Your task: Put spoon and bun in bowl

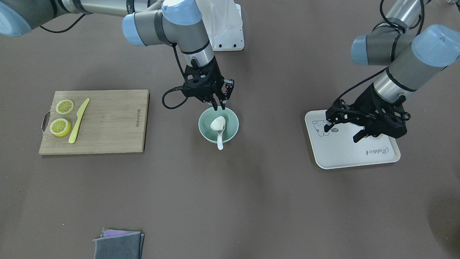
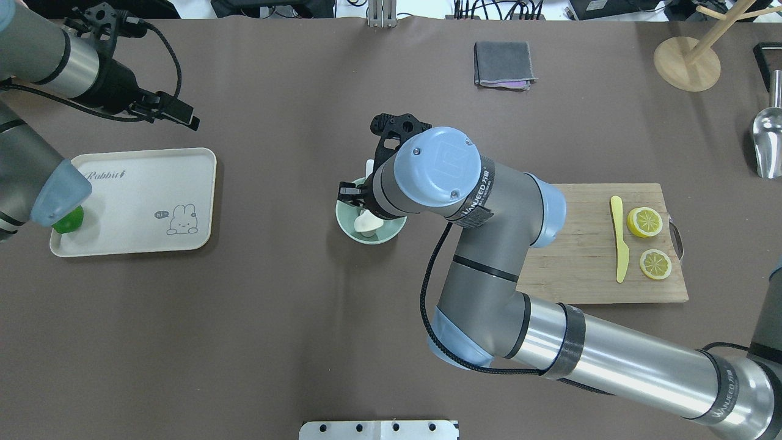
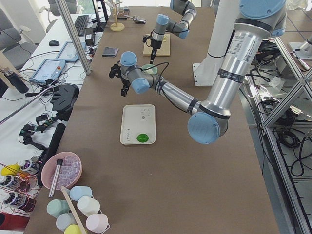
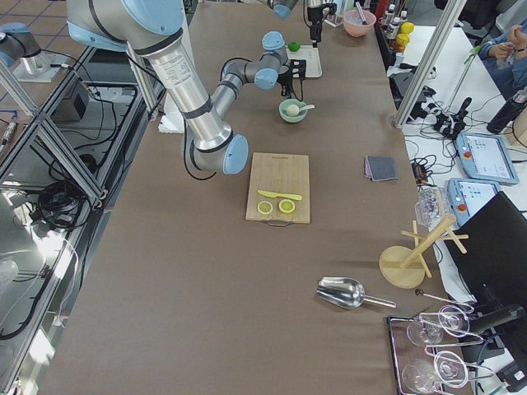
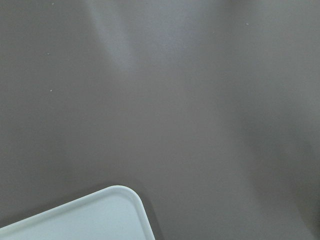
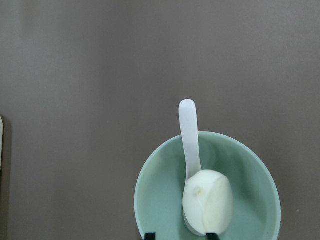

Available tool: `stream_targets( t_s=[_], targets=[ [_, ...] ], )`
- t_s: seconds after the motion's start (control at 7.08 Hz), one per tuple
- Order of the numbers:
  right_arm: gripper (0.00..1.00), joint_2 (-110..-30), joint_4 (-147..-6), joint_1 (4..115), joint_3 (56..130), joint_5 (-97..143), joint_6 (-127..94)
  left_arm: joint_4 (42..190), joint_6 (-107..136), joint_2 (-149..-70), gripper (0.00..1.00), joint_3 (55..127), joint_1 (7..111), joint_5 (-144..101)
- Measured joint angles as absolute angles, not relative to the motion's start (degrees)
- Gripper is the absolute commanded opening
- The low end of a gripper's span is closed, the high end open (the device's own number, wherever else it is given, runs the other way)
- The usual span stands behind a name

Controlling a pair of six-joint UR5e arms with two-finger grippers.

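Spoon [image 1: 220, 142] and bun [image 1: 217, 123] both lie in the bowl [image 1: 205, 131], which stands mid-desk [image 1: 251, 198], so the task looks done. In the front-facing view the bun rests on the spoon's scoop and the handle pokes out over the rim at 6 o'clock.

The right tool [image 1: 219, 106] hangs at the bowl's 12 o'clock edge, fingers parted and holding nothing; its wrist view shows one tip left of the bun and the other at the bun's lower edge. The left tool [image 1: 343, 132] hovers over the tray [image 1: 359, 158], out at the bowl's 3 o'clock, spread wide and empty.

The danger is in the retreat. If the right tool lifts off at a slant or pinches, a fingertip could drag the bun or clip the rim. The overhanging handle could then lever the spoon out or slide the light bowl.

Printed on the tray is "Rabbit", with a rabbit drawing and a tiny "hi" bubble. The cutting board [image 1: 111, 122], at 9 o'clock, bears a stamp too small to read surely. A band on the right arm [image 2: 473, 211] seems to say "VANJEED".
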State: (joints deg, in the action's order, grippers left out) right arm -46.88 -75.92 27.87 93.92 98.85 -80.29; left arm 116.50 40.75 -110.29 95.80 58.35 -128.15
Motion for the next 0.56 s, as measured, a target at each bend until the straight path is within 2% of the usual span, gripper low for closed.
stream_targets(
  t_s=[0.28, 0.56],
  targets=[
    [1.00, -50.3, -76.4, 30.6, 97.6, 101.2, -79.3, 116.2, 39.9, -109.4, 0.99, 95.8, 60.1, -128.3],
    [1.00, -62.5, -76.6, 38.7, 105.9, 109.5, -70.6, 112.5, 30.3, -106.3, 0.99, 96.7, 65.6, -128.3]
  ],
)
